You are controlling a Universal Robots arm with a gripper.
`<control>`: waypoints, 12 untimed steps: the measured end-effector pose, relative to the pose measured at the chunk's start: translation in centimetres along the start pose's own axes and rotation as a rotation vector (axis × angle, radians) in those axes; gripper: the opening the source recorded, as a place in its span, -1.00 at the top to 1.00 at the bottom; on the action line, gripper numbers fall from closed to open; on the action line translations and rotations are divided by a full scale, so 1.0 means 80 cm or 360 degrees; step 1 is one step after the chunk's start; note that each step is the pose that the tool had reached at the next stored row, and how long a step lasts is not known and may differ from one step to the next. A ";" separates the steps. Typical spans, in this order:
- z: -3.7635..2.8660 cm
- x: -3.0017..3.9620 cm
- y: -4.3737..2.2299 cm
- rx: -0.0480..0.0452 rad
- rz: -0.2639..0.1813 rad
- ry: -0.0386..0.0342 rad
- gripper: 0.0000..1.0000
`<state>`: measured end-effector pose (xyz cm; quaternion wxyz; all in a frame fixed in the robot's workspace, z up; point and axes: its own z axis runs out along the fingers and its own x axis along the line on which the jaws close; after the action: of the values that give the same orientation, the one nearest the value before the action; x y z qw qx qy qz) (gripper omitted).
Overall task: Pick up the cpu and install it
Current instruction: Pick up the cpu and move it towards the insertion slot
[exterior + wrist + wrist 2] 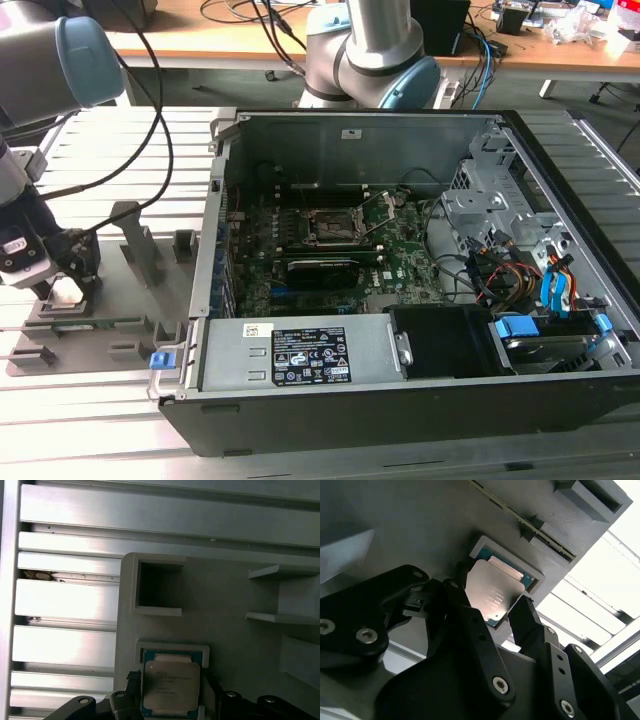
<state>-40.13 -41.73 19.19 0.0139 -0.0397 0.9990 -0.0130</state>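
Observation:
The cpu (170,682), a flat square chip with a silvery top (495,592), lies in a shallow pale-rimmed recess of the grey fixture plate (225,610). In both wrist views my gripper (490,602) straddles it. One black fingertip (459,597) is just off one edge of the chip and the other fingertip (521,611) just off the opposite edge, with small gaps showing. In the exterior view the gripper (68,285) is low over the fixture (120,330) at the exterior view's left. The open black socket (335,228) sits on the motherboard inside the computer case.
The open computer case (420,400) stands at the exterior view's right of the fixture, with cables and drive bays (540,290) inside. Grey posts and blocks (140,245) rise from the fixture beside the gripper. An empty square pocket (157,587) lies beside the cpu's recess.

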 end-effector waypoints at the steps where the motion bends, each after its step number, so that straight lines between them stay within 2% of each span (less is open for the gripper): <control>1: 0.0031 0.0003 0.0000 -0.0001 -0.0003 0.0000 -0.21; 8: 0.0043 0.0005 -0.0026 -0.0001 -0.0003 0.0000 -0.21; 10: 0.0043 0.0005 -0.0027 -0.0001 -0.0003 0.0000 -0.09; 12: 0.0043 0.0005 -0.0027 -0.0001 -0.0003 0.0000 -0.09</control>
<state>-40.15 -41.95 18.85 0.0139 -0.0405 0.9990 -0.0128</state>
